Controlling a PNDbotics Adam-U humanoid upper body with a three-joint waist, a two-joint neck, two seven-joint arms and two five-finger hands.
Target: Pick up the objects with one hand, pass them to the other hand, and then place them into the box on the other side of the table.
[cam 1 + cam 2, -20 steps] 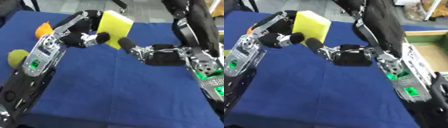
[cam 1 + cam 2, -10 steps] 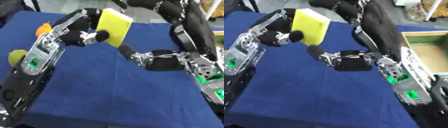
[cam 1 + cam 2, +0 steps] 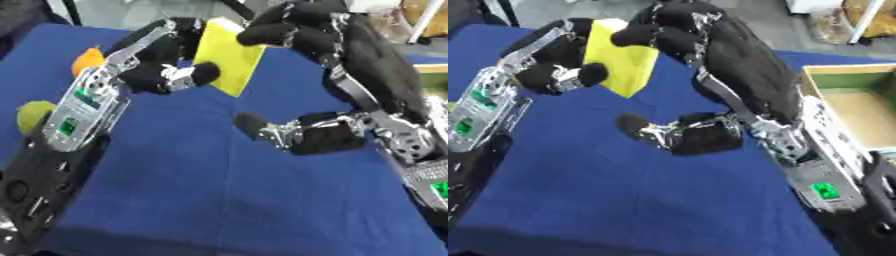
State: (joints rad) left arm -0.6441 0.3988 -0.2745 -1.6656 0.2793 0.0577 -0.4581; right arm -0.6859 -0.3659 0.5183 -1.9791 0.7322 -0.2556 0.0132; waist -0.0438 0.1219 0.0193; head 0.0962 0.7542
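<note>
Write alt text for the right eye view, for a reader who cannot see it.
Above a blue table, the robot's left hand holds up a yellow block while the right hand reaches over its top edge with curled fingers, thumb spread below. An open box with green inner walls sits at the table's right edge.

Yellow block (image 3: 227, 55) tilted, held aloft; open box (image 3: 859, 107) at right.
</note>
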